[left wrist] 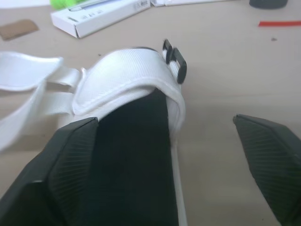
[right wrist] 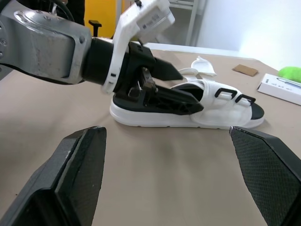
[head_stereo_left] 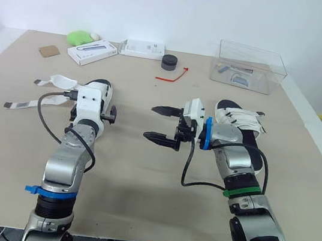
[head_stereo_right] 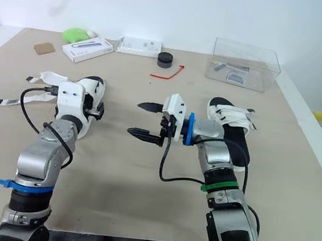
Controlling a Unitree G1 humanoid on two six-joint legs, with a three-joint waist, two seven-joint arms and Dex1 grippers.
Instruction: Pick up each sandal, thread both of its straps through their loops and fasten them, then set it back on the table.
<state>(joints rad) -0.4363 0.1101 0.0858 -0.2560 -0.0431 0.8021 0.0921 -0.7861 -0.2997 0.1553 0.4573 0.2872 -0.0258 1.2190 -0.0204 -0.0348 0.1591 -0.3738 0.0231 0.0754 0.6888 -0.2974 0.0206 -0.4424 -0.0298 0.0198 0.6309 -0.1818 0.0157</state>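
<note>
Left pincer (left wrist: 165, 141) spread over loose-strapped sandal (left wrist: 127, 77), one finger above footbed, one outside, likely lining up a lift. Right pincer (head_stereo_left: 150, 122) spread, empty, aimed there for strap work. Second sandal (head_stereo_left: 240, 119) behind its wrist.

Table (head_stereo_left: 140, 178), left sandal (left wrist: 127, 80), right sandal (head_stereo_left: 240, 119), clear bin (head_stereo_left: 251, 67)

left gripper (left wrist: 164, 120) wide apart: one finger over sandal (left wrist: 127, 80) footbed, other over table (left wrist: 225, 70) to its right | black loops (left wrist: 175, 60) on white strap | box (left wrist: 99, 16), red strip (left wrist: 280, 22) farther off
</note>
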